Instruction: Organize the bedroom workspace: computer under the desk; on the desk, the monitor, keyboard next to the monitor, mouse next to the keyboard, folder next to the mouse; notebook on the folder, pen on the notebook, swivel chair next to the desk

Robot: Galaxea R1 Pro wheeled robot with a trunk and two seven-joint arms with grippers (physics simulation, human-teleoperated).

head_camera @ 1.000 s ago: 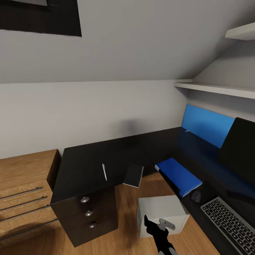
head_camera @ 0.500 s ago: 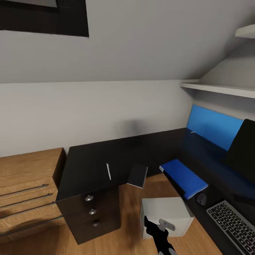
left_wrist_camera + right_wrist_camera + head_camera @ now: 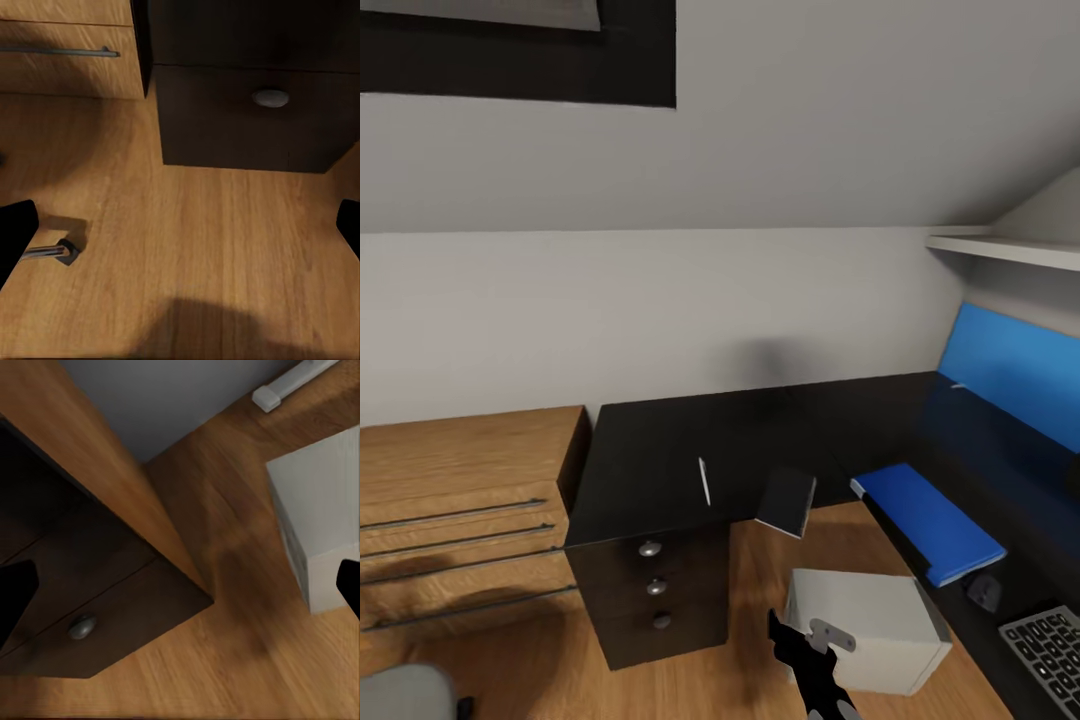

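Black desk (image 3: 660, 450): one pen (image 3: 704, 481), one notebook (image 3: 787, 501), one folder (image 3: 932, 520).

Bare floor between the desk (image 3: 660, 460) drawers and the computer (image 3: 865, 630).

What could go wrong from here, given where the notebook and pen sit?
1. The small grey-covered notebook overhangs the front edge of the long black desk; a nudge while grasping it may tip it to the floor.
2. The thin white pen is slim and lies flat, so a pincer may slip off it or roll it.
3. The light grey computer tower stands close below, where a lowered arm may hit it.
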